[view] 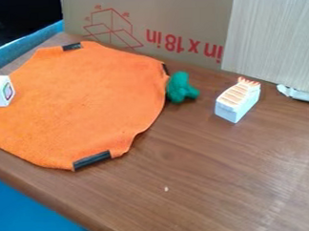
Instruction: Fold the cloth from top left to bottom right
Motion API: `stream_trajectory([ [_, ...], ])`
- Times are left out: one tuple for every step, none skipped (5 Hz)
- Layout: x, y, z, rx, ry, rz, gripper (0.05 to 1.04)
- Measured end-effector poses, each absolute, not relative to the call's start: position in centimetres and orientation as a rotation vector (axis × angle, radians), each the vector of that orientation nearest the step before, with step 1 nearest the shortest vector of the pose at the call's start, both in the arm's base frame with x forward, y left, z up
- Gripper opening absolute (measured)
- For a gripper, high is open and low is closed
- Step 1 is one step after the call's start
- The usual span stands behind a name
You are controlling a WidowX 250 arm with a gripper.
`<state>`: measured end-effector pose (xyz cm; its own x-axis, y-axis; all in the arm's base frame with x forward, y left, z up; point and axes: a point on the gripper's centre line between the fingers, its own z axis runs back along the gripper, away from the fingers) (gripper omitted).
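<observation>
The orange cloth (80, 101) lies flat on the left of the desk (217, 182). Pinch its top left edge, lift, and go slowly to bottom right (mind the white block (1, 91)!). Pincer open or closed? I can't tell.

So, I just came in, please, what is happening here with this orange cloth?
Nothing is gripping the orange cloth with dark edge strips at this moment. It lies spread out on the brown wooden table, and the fold from top left to bottom right is not made yet. A small white block with a coloured mark stands at its left side, and a lumpy green object sits right by its right edge. Farther right stands a white block with an orange-striped top.
</observation>
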<state>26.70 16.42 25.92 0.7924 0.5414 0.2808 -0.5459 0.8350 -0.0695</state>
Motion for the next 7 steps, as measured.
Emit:
stream_trajectory([
  [27.0, 16.6, 25.0, 0.007, -0.267, 0.584, 1.001],
  [27.8, 17.1, 23.4, -0.005, -0.231, 0.554, 1.001],
  [28.9, 18.9, 22.5, -0.007, -0.211, 0.521, 1.001],
  [29.9, 20.7, 21.8, 0.005, -0.2, 0.48, 1.001],
  [30.7, 22.1, 20.7, 0.052, -0.194, 0.386, 1.001],
  [32.2, 24.4, 18.9, 0.115, -0.247, 0.198, 1.001],
  [33.5, 25.9, 17.9, 0.104, -0.295, 0.072, 1.001],
])
